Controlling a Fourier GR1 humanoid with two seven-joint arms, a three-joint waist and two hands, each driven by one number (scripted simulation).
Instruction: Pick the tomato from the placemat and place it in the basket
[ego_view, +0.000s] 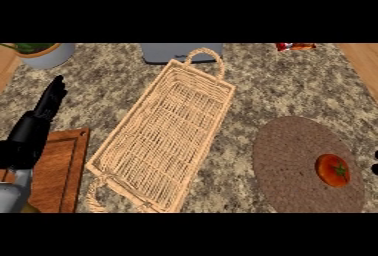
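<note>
- The left hand (38, 122) shows at the view's left side above its grey forearm. It is open, with the fingers straight and pointing up the counter, and it has hold of nothing.
- A wooden cutting board (63, 170) lies at the lower left, partly under that forearm.
- A grey pot with green leaves (46, 54) stands at the top left corner, cut by the view's edge.
- The speckled stone counter (96, 95) bears everything here.
- The wicker basket (166, 135) is long and shallow, with a loop handle at each end. It lies on a slant from the lower left to the upper middle, just beside the cutting board, and nothing shows inside it.
- A grey appliance (173, 52) sits behind the basket's far handle at the top edge. Too little of it shows to name it further.
- A small red item (295, 46) peeks in at the top right, too cropped to identify.
- The round brown woven placemat (295, 150) lies at the right, well apart from the basket.
- The tomato (334, 170), red with a green stem, rests on the right part of the placemat, with no hand touching it.
- A sliver of black at the right edge, just beyond the placemat, may be the right hand (375, 169). Its state cannot be told.
</note>
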